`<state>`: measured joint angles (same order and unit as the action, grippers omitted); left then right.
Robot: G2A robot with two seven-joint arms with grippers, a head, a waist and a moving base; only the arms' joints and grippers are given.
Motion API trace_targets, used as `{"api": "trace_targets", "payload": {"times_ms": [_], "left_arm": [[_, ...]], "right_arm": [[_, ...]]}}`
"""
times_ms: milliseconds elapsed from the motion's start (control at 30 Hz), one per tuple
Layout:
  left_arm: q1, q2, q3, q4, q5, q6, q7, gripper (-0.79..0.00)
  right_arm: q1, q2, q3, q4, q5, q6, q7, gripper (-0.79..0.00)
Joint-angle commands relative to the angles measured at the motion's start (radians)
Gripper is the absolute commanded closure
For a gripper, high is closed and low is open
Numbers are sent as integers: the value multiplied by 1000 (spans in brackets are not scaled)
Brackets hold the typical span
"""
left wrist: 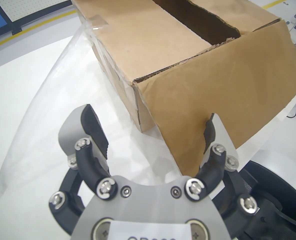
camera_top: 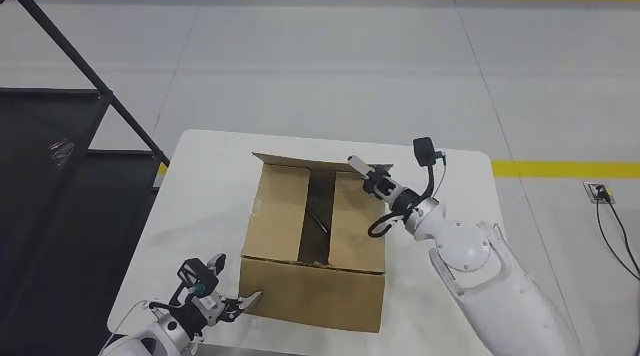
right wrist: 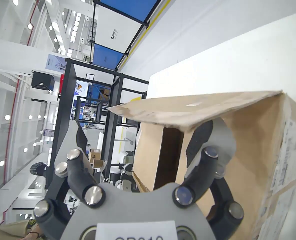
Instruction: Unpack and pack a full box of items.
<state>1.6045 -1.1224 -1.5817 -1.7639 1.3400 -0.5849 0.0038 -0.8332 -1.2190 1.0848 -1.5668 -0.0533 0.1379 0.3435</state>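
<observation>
White table (camera_top: pixel 200 191) carries the box (camera_top: pixel 275 216) at its middle. The left gripper (left wrist: pixel 150 116) has its jaws apart, one finger just beside the hanging front flap (left wrist: pixel 225 83). The right gripper (right wrist: pixel 143 131) is spread too, one finger just below the raised far flap (right wrist: pixel 188 112). The top flaps leave a dark slot. To open cleanly, I judge each gripper should pinch a flap edge and fold it outward slowly, so the box doesn't slide.

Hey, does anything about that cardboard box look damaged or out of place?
Yes. The cardboard box has ragged, torn edges on its top flaps along the gap between them, and peeling clear tape at one corner. A clear plastic sheet lies loose on the table beside it.
</observation>
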Motion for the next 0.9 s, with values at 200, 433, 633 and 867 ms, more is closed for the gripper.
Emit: {"api": "trace_targets", "payload": {"times_ms": [200, 433, 633, 867], "left_arm": [[5, 2, 1, 5, -3, 10, 12, -785], [-4, 3, 11, 13, -8, 16, 11, -785], [-29, 3, 40, 19, -1, 15, -8, -785], [-35, 5, 55, 11, 14, 20, -14, -785]], "right_arm": [[49, -8, -26, 23, -49, 4, 5, -785], [49, -8, -26, 23, -49, 4, 5, -785], [36, -11, -19, 24, 3, -16, 23, -785], [130, -53, -75, 153, 51, 21, -132, -785]]}}
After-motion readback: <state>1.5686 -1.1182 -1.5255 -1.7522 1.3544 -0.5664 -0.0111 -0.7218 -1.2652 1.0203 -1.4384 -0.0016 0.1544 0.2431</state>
